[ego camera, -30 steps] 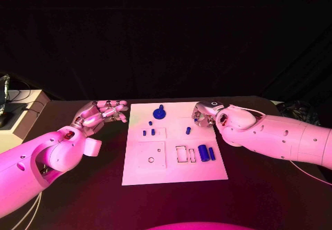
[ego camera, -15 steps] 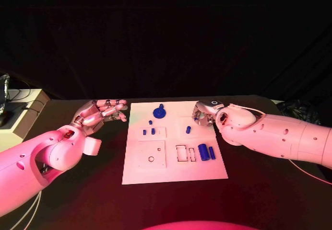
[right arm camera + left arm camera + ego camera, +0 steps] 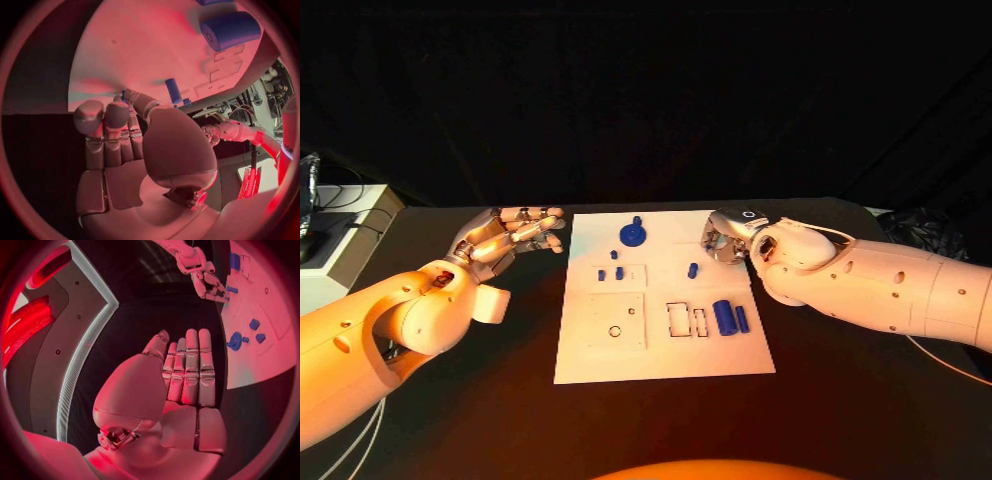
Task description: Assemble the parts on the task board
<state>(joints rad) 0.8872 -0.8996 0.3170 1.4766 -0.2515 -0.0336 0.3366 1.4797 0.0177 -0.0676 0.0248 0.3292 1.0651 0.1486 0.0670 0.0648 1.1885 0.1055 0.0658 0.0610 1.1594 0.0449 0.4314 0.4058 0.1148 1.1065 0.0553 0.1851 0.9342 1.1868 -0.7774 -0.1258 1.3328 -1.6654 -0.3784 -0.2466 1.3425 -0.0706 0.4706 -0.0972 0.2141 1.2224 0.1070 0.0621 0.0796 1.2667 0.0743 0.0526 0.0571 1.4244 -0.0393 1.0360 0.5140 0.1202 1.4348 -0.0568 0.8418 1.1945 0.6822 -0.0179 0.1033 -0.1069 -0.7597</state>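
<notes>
The flat white rectangular task board [image 3: 664,300] lies on the black table [image 3: 862,400] between the two hands. The left hand [image 3: 514,235] hovers just off the board's far left corner, holding nothing; in the left wrist view its fingers [image 3: 190,365] lie straight and close together, the thumb set a little apart. The right hand [image 3: 726,238] sits over the board's far right corner with its fingers curled downward; the right wrist view shows the fingertips [image 3: 103,114] bent in toward the board, and I cannot tell whether they pinch anything.

Between the two hands, near the far edge, stands a round blue disc-shaped part with a knob [image 3: 633,235]. Just inward of the right hand lies a small blue peg [image 3: 692,270]. Nearer the left hand's side stand three short blue pegs [image 3: 612,271]. Closer to the robot from the right hand, a thick blue cylinder [image 3: 724,317] lies beside a thinner blue bar [image 3: 741,319], next to rectangular cut-outs [image 3: 687,320].
</notes>
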